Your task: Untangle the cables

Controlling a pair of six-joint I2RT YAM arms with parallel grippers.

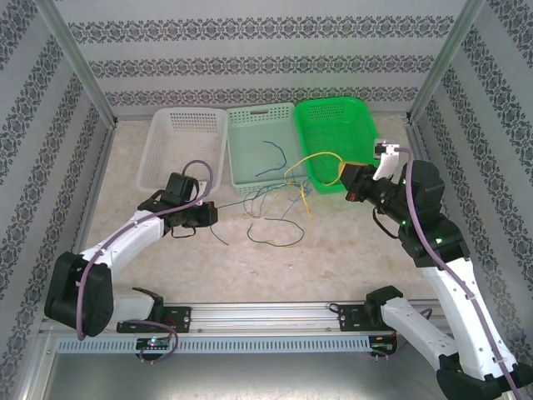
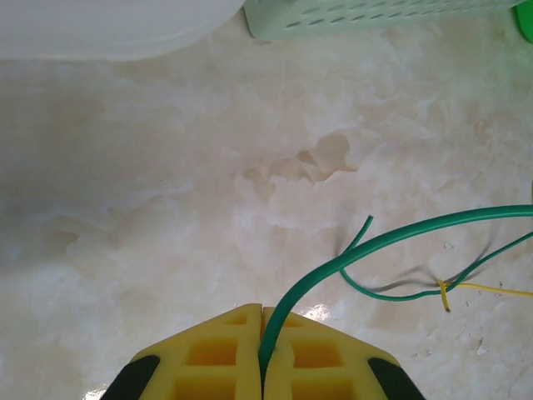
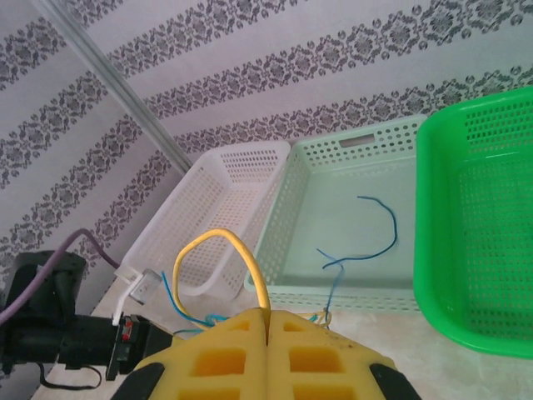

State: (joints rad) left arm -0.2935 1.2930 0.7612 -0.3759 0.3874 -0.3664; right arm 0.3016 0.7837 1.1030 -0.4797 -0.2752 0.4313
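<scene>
Yellow foam pads of the left gripper (image 2: 262, 315) are clamped on the dark green cable (image 2: 379, 244), low over the table (image 2: 166, 250) toward its left side, just in front of the white basket (image 1: 158, 146). The right gripper (image 3: 268, 317) is likewise clenched, on the yellow cable (image 3: 218, 233), and holds it in the air near the front corner of the bright green basket (image 1: 366, 125). Between them the other strands lie in a loose knot (image 1: 279, 198) at the table's middle, just before the front wall of the mint basket (image 1: 258, 112). A blue cable (image 3: 387, 221) lies inside that basket, apart from the knot. The main risk, as I judge it, is that drawing the two arms apart cinches the crossings instead of opening them. In the left wrist view a yellow strand looks hooked around the green one, and tension there would lock it. The wires are thin and springy, so either could slide out of the soft pads under load. A rising yellow loop might also catch the blue strand or a perforated rim, dragging a light basket or hauling the whole knot along.
</scene>
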